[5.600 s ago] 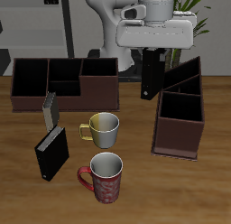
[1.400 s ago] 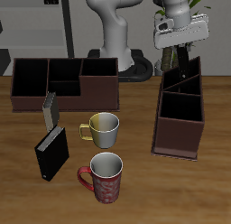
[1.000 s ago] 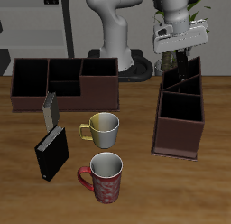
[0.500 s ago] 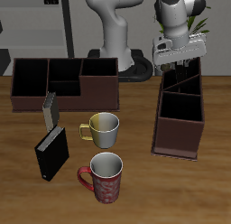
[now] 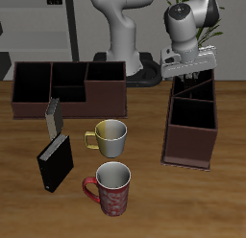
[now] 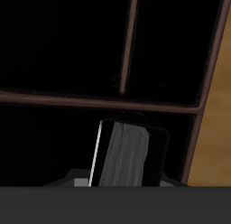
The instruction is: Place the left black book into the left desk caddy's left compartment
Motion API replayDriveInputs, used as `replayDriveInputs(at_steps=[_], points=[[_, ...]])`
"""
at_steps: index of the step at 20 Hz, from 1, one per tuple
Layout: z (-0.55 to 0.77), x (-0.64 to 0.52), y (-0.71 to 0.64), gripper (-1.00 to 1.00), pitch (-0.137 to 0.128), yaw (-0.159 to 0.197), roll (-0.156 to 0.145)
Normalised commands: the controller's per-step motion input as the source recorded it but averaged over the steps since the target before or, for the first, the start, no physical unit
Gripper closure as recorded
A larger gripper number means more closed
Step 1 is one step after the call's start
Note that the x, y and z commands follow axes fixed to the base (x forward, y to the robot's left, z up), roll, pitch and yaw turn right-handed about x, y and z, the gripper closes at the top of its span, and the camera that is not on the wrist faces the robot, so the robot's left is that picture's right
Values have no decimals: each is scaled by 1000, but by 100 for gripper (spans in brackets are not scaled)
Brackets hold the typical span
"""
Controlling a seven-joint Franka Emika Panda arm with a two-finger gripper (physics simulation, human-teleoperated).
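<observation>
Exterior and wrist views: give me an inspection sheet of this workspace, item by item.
Surface: wooden table, bare between the items.
Job's things: left black book inside the left compartment of the left desk caddy.
Clutter: second black book upright near the front edge; thin grey book behind it; darker brown caddy farther back; yellow and white mug; red patterned mug.
Hand: hand low over the left compartment; shut on the left black book.
Cables: nothing seen.
Surroundings: white robot arm, plant behind.
</observation>
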Motion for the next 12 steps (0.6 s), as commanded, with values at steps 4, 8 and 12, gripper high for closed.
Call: replayDriveInputs(at_steps=[4,8,12], points=[[-115,48,49,-100,91,5,69],[8,25,5,-100,25,4,28],[87,51,-119,-100,6,-21,-3]])
